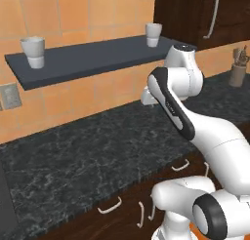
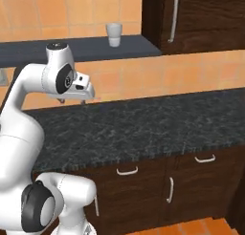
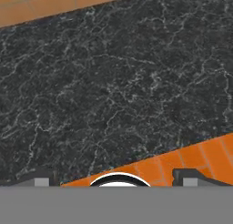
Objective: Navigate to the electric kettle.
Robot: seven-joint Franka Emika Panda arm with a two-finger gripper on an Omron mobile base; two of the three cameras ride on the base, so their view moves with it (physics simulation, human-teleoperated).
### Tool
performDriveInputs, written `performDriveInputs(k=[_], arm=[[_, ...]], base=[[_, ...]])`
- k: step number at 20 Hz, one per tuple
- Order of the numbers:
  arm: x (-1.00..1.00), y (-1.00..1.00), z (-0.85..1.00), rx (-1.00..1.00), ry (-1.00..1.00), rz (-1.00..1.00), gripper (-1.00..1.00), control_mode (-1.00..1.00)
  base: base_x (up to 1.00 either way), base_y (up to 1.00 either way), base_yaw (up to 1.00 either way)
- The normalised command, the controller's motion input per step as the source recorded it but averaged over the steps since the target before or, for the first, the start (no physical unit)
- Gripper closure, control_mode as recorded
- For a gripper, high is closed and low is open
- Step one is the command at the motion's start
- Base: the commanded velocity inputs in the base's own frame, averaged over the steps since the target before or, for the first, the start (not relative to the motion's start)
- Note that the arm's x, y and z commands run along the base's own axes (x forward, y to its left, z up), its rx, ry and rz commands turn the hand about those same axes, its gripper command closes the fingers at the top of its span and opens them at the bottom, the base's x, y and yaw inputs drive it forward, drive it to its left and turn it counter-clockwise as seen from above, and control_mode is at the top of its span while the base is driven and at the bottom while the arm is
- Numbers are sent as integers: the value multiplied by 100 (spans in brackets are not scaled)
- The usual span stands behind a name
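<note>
The electric kettle is out of view. My gripper (image 2: 72, 101) hangs above the black speckled counter (image 2: 158, 124), close to the orange tiled wall, and points down. Its two fingers stand wide apart with nothing between them, so it is open. In the hand view the gripper (image 3: 116, 177) looks down on bare counter (image 3: 113, 82), with its fingertips (image 3: 38, 176) at the bottom corners. In the left base view my own arm mostly covers the hand (image 1: 147, 96).
A dark wall shelf (image 1: 88, 61) carries two pale grey cups (image 1: 33, 51) (image 1: 153, 34). A dark upper cabinet (image 2: 201, 19) hangs on the right. A brown utensil holder (image 1: 238, 70) stands far right on the counter. Drawers with handles (image 2: 127, 171) lie below.
</note>
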Motion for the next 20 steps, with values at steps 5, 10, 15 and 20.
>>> performDriveInputs(k=[5,10,15,20], arm=[[0,0,0,0,0,0,-100,100],[0,0,0,0,0,0,-100,100],[0,0,0,0,0,0,-100,100],[0,0,0,0,0,0,-100,100]], base=[[-20,0,-76],[-12,0,-75],[-2,0,-72],[0,0,-69]])
